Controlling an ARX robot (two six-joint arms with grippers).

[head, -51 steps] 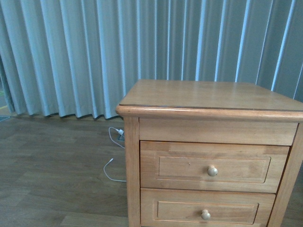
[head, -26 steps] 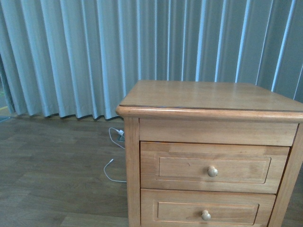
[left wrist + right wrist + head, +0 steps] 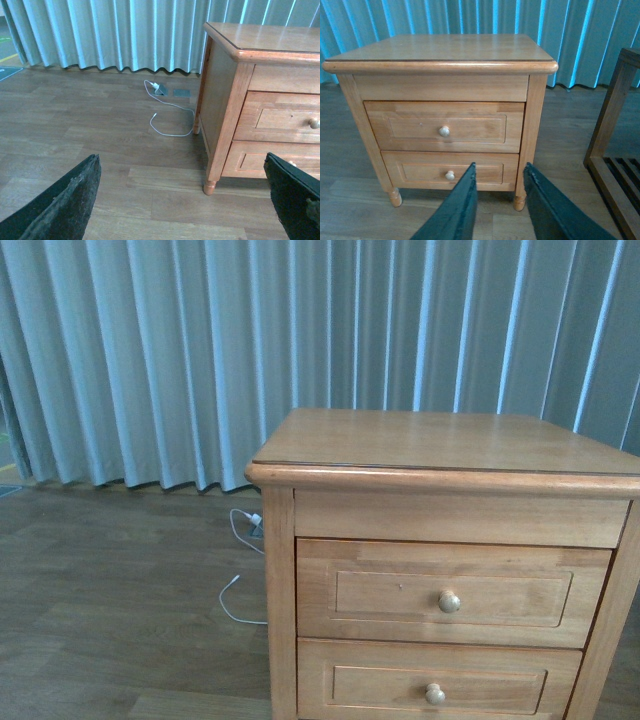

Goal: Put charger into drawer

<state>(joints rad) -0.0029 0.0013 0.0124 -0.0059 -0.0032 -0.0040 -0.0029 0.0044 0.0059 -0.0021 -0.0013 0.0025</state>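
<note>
Wood floor, pale curtains [image 3: 150,350]. The drawer [image 3: 450,590] stood closed at five o'clock — nothing begun. Charger visible. Left gripper [image 3: 180,200] gaped wide; right gripper [image 3: 499,200] parted, empty.

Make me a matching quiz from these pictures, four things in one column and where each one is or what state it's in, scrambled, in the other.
Things:
1. upper drawer
2. white cable
3. left tool
4. curtain

Places or states:
A. lies on the wood floor beside the nightstand
B. hangs in folds behind the nightstand
C. shut, with a round knob on its front
D. open, fingers far apart, holding nothing

Pairs: 1-C, 2-A, 3-D, 4-B
</note>
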